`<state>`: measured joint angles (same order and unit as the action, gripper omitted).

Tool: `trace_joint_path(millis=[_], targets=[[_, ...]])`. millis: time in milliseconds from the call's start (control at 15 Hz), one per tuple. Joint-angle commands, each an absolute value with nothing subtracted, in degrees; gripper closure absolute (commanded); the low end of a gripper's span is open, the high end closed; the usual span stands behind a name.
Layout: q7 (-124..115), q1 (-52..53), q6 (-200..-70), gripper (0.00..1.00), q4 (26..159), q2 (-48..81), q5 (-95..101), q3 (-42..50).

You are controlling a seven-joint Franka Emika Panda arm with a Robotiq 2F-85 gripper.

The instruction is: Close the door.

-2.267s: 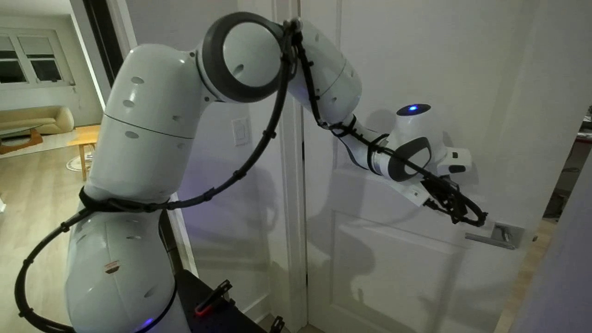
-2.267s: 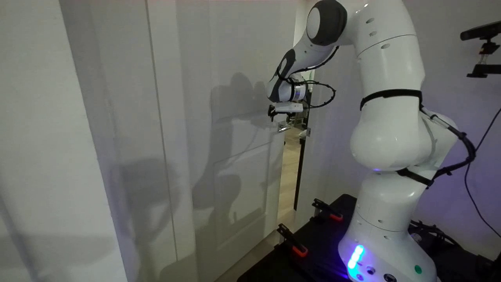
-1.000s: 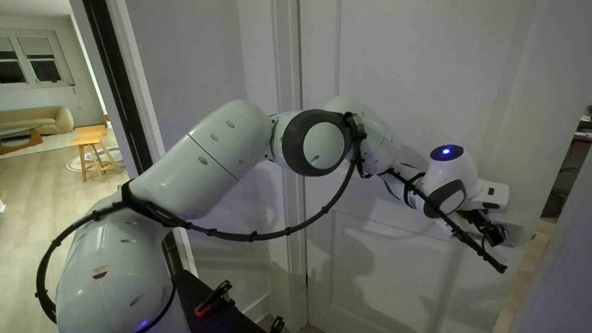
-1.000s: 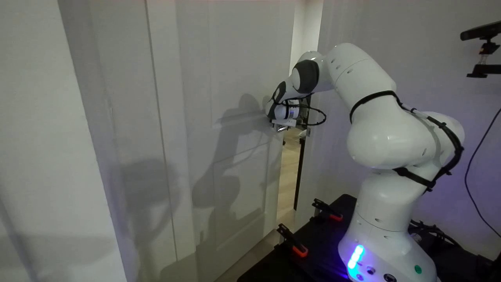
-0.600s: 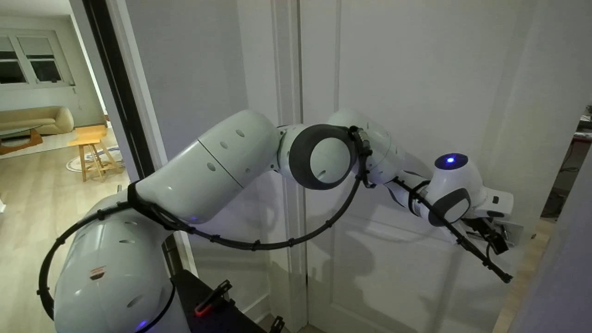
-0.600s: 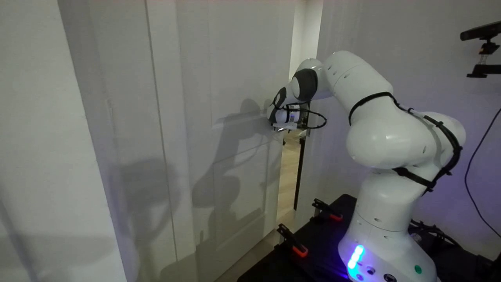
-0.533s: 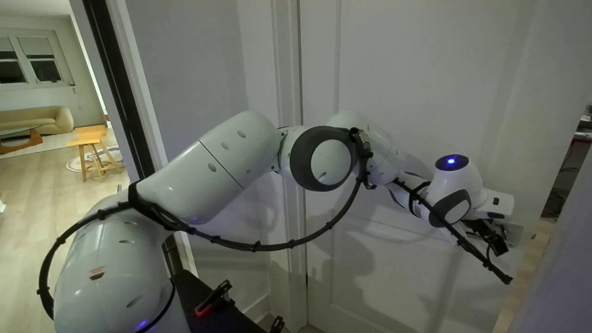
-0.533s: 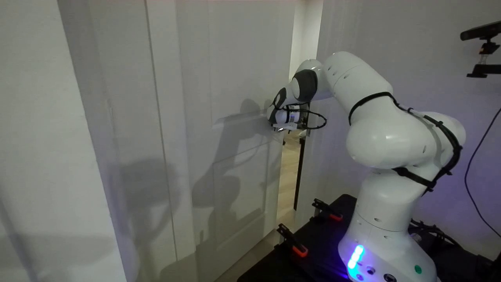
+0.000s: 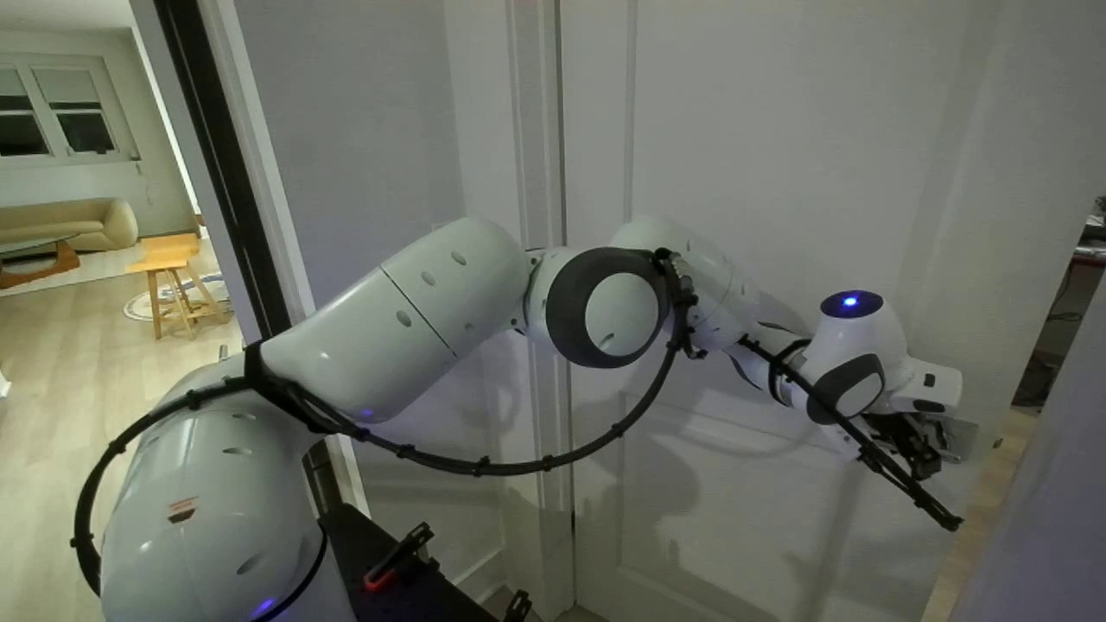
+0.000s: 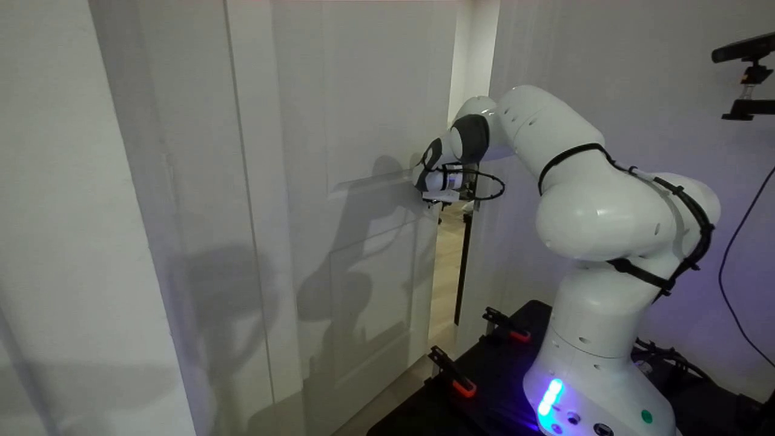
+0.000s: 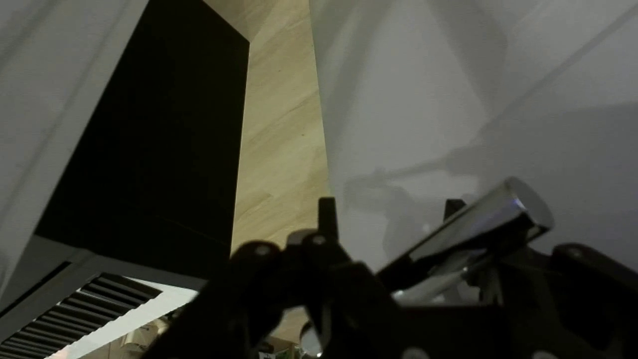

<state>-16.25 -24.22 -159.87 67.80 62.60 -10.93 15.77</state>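
The tall white door (image 9: 778, 173) with raised panels stands ajar in both exterior views (image 10: 375, 91). Light wood floor shows in the gap past its free edge, also in the wrist view beside the door's face (image 11: 408, 89). The silver lever handle (image 11: 478, 214) slants across my gripper in the wrist view; its metal plate (image 9: 963, 439) shows partly behind my gripper in an exterior view. My gripper (image 11: 391, 209) has its black fingertips well apart, with the lever crossing the space by the right finger. I cannot tell whether they touch. The gripper (image 9: 920, 458) is at handle height.
A white wall (image 9: 1045, 518) stands across the gap from the door. A black table (image 10: 412, 418) with red-and-black clamps (image 10: 451, 372) carries the arm. A black panel (image 11: 154, 149) shows left in the wrist view. A cable (image 9: 492, 466) hangs along the arm.
The arm has come down and outward, bringing the gripper from above the handle to the handle. In the last half second it sank slightly and its fingers are closing. The door has not visibly moved.
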Motion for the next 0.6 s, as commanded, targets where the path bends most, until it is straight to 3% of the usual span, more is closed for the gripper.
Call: trace_joint_path(millis=[0, 267, 533], targets=[[-17.96, -22.96, -156.51, 0.73, 66.06, 63.08, -10.02, 17.75], [-18.01, -21.30, -154.53, 0.99, 67.15, 62.49, -8.96, 20.25], [-16.87, -18.92, -150.97, 1.00, 70.56, 60.11, -7.61, 22.74]])
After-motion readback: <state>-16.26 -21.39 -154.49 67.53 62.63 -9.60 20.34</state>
